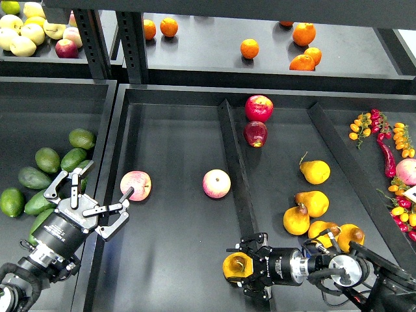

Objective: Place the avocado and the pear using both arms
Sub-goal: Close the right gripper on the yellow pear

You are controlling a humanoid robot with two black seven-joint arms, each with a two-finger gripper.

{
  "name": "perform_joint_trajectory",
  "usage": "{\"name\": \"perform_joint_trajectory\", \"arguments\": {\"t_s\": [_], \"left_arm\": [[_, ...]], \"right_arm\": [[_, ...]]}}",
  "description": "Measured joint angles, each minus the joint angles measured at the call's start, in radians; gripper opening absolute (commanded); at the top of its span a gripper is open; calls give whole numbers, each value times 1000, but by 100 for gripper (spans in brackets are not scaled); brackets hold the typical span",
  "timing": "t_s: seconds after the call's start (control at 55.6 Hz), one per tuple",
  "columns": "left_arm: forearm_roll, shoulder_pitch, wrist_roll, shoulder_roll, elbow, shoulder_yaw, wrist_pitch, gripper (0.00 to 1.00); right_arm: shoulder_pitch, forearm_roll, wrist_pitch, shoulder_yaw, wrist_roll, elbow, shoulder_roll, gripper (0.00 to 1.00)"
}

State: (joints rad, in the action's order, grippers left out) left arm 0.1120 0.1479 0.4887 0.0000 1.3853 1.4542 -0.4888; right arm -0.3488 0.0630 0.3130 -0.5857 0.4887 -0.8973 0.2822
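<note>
The right gripper [246,268] is pinching the pear [235,266], with its fingers on both sides of it. The pear is low down over the middle tray [169,195], just left of the divider [235,156]. More pears [311,207] lie in the next tray on the right. The left gripper [91,198] is spread wide and holds nothing. It sits by the tray's left wall. The avocados [49,172] lie in a pile in the left bin. Two pink apples [136,185] rest in the middle tray.
</note>
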Motion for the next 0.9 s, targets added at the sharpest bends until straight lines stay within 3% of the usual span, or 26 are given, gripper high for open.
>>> {"name": "perform_joint_trajectory", "arguments": {"t_s": [0.252, 0.342, 0.414, 0.63, 0.9], "left_arm": [[0, 1, 0, 0, 0, 1, 0, 100], [-1, 1, 0, 0, -1, 1, 0, 100], [-2, 1, 0, 0, -1, 1, 0, 100], [-2, 1, 0, 0, -1, 1, 0, 100], [-2, 1, 0, 0, -2, 1, 0, 100]], "right_arm": [[8, 2, 5, -18, 0, 35, -14, 45], [8, 9, 33, -18, 0, 48, -18, 39], [8, 17, 76, -19, 0, 65, -19, 27], [8, 20, 172, -21, 0, 102, -21, 22], [5, 23, 176, -22, 0, 106, -17, 16]]}}
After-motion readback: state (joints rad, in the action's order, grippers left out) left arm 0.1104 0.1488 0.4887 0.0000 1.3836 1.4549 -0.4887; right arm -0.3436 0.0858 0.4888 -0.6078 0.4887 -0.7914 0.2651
